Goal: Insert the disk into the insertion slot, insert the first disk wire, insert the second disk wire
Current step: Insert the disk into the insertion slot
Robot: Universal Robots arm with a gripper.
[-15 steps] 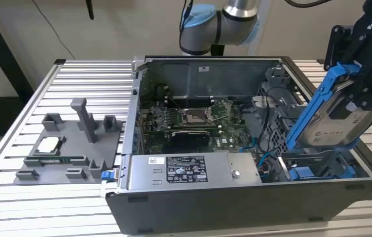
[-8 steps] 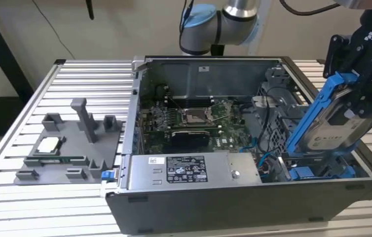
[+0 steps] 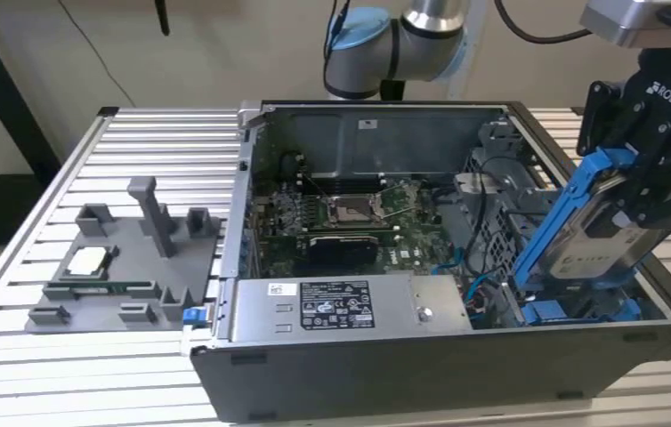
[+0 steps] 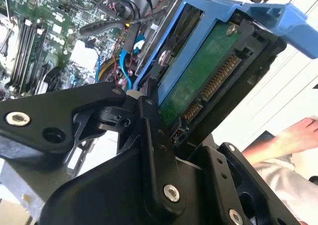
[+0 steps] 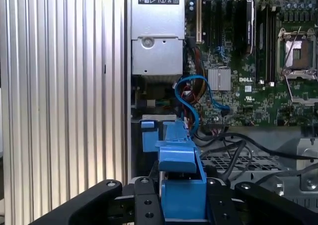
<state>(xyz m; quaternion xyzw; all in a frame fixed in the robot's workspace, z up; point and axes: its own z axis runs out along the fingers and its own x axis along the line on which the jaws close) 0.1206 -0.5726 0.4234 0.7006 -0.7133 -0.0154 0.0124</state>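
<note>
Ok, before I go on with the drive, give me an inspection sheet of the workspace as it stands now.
Surface: ribbed metal table, carrying the open computer case.
Job's things: disk in its blue frame, tilted, lower end down inside the case by the insertion slot, not seated.
Clutter: grey fixture tray on the exterior view's left, with a pale square part on it.
Grippers: claw shut on the disk's upper end.
Cables: blue cable and black cables loose inside the case.
Surroundings: a person's hand nearby, in the second wrist view.
</note>
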